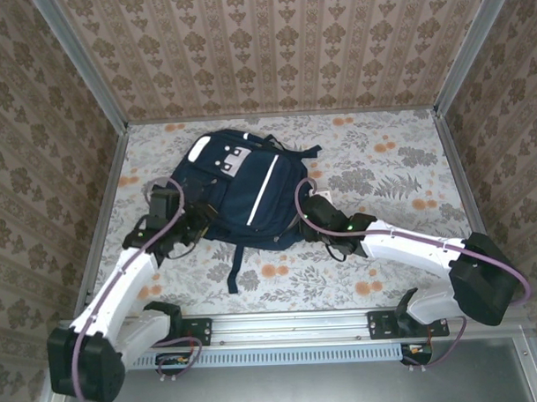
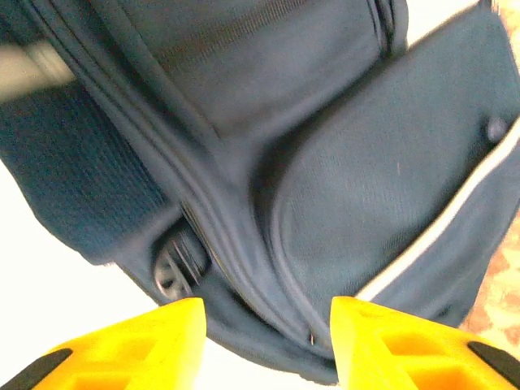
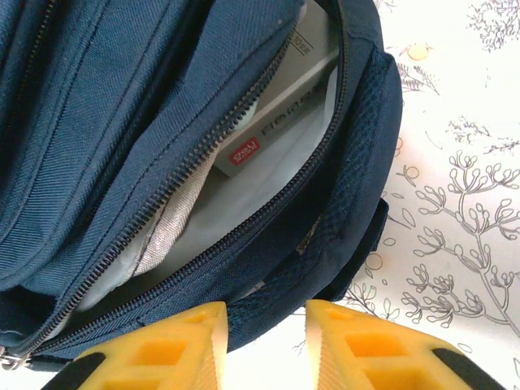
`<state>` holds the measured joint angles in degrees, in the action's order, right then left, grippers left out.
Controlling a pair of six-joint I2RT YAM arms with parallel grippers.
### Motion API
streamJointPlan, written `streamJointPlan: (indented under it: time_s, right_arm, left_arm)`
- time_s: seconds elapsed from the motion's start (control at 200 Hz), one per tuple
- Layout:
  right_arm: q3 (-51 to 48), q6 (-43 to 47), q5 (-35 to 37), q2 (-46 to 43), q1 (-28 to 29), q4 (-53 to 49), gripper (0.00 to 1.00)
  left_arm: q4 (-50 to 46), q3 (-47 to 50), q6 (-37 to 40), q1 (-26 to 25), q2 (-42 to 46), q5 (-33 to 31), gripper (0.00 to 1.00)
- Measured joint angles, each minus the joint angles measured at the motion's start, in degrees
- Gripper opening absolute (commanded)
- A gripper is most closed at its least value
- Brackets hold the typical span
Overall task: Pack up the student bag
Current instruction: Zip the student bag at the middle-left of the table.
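While student bag lies flat on floral table between grippers: left gripper parted, empty, bag's lower corner just ahead; right gripper narrowly parted, empty, unzipped compartment with white box just ahead.

The student bag is being shown unzipped across the frame's left, a red-labelled white box being exposed inside; the right gripper is being held parted at bottom centre
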<state>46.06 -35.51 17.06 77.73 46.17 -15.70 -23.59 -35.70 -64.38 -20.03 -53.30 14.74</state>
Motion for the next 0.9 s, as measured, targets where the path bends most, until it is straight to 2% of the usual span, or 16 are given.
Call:
streamJointPlan:
  time_s: [0.135, 0.225, 0.375, 0.605, 0.655, 0.7, 0.78, 0.83, 0.86, 0.9]
  right_arm:
    - [0.1, 1.7, -0.2, -0.3, 0.1, -0.7, 0.33]
    - [0.1, 2.6, -0.8, -1.0, 0.1, -1.3, 0.33]
    - [0.1, 2.8, -1.9, -2.1, 0.1, -1.3, 0.33]
    - [0.1, 2.7, -2.7, -2.5, 2.2, -1.7, 0.35]
    - [0.1, 2.5, -2.7, -2.5, 3.0, -2.1, 0.36]
    - [0.1, 2.4, -2.7, -2.5, 3.8, -2.6, 0.36]
    - [0.3, 2.1, -2.6, -2.5, 5.1, -3.2, 0.39]
    - [0.9, 1.7, -2.4, -2.4, 6.0, -4.1, 0.40]
    - [1.4, 1.6, -2.3, -2.4, 6.6, -4.5, 0.40]
    - [2.2, 1.2, -1.9, -2.4, 7.5, -5.2, 0.40]
  left_arm:
    - [1.4, 4.6, -8.6, -12.0, 1.5, -4.9, 0.42]
    - [3.5, 7.3, -13.2, -16.3, 0.3, -7.3, 0.42]
    - [7.6, 8.8, -17.4, -18.3, -4.1, -10.1, 0.56]
    - [14.1, 8.8, -17.8, -18.2, -9.7, -12.7, 0.55]
    - [15.8, 8.8, -17.8, -18.1, -11.1, -12.7, 0.51]
    - [16.9, 8.8, -17.6, -18.0, -12.3, -12.6, 0.44]
    - [18.1, 8.3, -16.5, -17.7, -14.9, -12.6, 0.17]
    - [18.4, 7.7, -16.3, -17.4, -16.6, -12.6, 0.05]
    - [18.3, 7.3, -16.0, -17.4, -17.3, -12.6, 0.00]
    - [17.9, 6.6, -15.5, -17.3, -18.1, -12.5, 0.00]
